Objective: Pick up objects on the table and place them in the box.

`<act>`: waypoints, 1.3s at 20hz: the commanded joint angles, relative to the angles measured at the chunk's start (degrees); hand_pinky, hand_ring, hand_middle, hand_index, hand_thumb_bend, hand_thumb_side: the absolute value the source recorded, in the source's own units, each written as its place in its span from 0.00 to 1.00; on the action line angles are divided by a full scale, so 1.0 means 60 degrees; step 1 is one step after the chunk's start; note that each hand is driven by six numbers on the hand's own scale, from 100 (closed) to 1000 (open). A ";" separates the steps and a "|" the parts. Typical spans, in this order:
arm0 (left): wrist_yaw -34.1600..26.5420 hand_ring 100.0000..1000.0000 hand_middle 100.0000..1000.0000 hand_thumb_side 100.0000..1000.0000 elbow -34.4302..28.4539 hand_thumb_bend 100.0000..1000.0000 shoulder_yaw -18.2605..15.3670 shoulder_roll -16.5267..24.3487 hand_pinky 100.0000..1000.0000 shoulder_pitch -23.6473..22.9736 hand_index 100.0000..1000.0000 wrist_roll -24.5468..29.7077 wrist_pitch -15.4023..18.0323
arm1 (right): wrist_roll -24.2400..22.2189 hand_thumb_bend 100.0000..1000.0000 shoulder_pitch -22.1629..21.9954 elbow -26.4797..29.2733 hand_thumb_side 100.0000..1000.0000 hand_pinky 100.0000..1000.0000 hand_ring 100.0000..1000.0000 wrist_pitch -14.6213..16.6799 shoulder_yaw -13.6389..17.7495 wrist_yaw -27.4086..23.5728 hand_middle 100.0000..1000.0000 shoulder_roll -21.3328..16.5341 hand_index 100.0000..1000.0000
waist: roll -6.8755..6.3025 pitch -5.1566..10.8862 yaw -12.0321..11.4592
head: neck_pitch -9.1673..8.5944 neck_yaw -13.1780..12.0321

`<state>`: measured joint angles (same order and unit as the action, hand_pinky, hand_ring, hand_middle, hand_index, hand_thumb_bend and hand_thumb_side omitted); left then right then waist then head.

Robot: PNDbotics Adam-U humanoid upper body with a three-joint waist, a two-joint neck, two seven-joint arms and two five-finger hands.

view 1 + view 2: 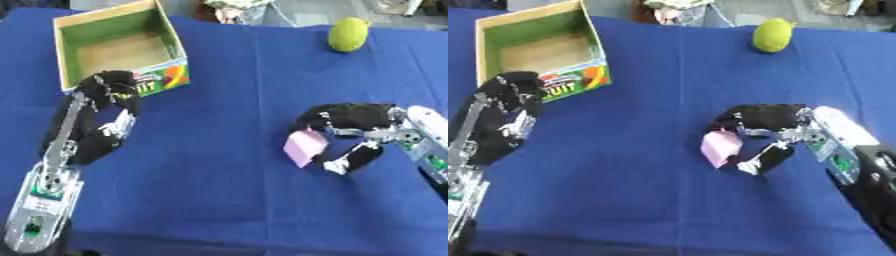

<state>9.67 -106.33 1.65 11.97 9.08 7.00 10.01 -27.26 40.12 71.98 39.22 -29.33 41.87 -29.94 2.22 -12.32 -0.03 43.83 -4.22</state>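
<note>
Right hand [350, 131] seemingly pinching pink block [304, 146]

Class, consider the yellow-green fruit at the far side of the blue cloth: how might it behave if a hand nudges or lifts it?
The yellow-green fruit looks rounded, so a nudge would probably roll it. Its surface appears smooth, so it might slip. It seems solid, likely keeping its shape.

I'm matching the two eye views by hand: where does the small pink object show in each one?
Left eye view: the pink object sits right of centre, at the right robot hand, whose fingers curl round it.
Right eye view: it lies nearer the centre.
Shared landmark: the open box at upper left in both.
</note>
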 commanded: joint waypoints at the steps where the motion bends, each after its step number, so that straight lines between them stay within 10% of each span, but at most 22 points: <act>1: -0.0013 0.61 0.61 0.40 -0.0154 0.18 -0.0023 0.0127 0.46 0.0105 0.75 0.0019 0.0000 | -0.1985 0.00 0.0196 0.0080 0.25 0.94 0.91 0.2125 0.0059 0.0079 0.74 -0.0119 1.00 | -0.0016 0.0132 -0.0005 | 0.0049 0.0001; 6: -0.0017 0.61 0.61 0.40 -0.0150 0.17 -0.0027 0.0123 0.46 0.0099 0.75 0.0015 -0.0001 | -0.1804 0.00 0.0202 0.0122 0.12 0.91 0.85 0.2125 0.0114 0.0092 0.54 -0.0136 1.00 | -0.0018 0.0129 -0.0002 | 0.0049 -0.0006; 26: -0.0092 0.61 0.61 0.40 -0.0201 0.16 0.0059 0.0102 0.46 0.0213 0.75 0.0085 0.0047 | -0.0969 0.05 0.2937 0.0541 0.03 0.88 0.83 0.0791 0.1712 -0.1595 0.48 0.0169 1.00 | -0.0025 0.0083 -0.0276 | 0.0024 0.0122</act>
<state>9.53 -106.35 1.81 11.97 9.65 7.22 10.18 -27.57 56.28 75.61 38.91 -20.46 32.58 -28.95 2.22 -12.66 -1.83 43.82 -3.80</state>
